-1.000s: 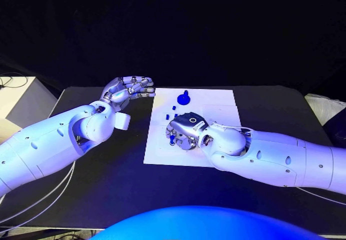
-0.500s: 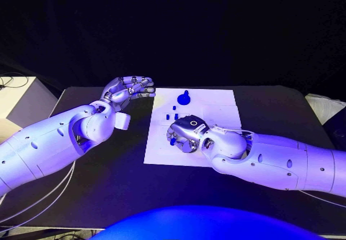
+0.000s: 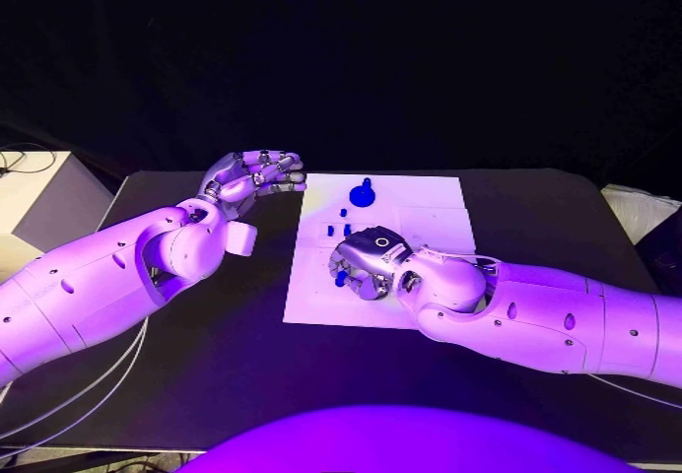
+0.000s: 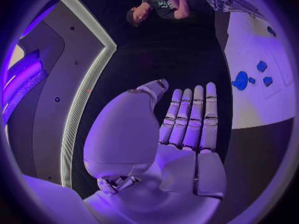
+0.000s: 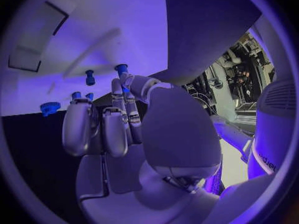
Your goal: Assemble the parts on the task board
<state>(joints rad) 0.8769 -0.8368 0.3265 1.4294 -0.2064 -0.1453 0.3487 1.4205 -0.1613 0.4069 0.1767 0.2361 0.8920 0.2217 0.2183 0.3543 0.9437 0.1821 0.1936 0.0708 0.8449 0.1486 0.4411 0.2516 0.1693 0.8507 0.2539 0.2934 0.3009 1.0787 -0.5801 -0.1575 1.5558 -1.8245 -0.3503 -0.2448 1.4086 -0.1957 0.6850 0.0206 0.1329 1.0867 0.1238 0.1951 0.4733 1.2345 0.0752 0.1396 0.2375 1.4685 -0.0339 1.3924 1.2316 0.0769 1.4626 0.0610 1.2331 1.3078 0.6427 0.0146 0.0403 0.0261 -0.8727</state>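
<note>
The white task board [image 3: 427,222] lies mid-table. A blue gear-shaped part [image 3: 363,195] stands near its far edge, with three small blue parts [image 3: 343,213] just in front of it. My right hand [image 3: 367,261] hovers palm-down over the board's near left area, fingers curled. Its thumb and a finger pinch a small blue part [image 5: 121,69], which also shows at the fingertips in the head view [image 3: 340,280]. My left hand [image 3: 256,175] hangs over the black table just left of the board's far corner. Its fingers [image 4: 190,117] are partly curled and hold nothing.
The left wrist view shows the board [image 4: 258,55] beside my left hand, with the gear [image 4: 240,79] and small parts on it. A pale box [image 3: 35,197] stands off the table's left edge. Black tabletop [image 3: 213,345] stretches in front of the board.
My right forearm has crept slightly leftward while the hand stays over the same spot on the board. The left hand has not moved.
</note>
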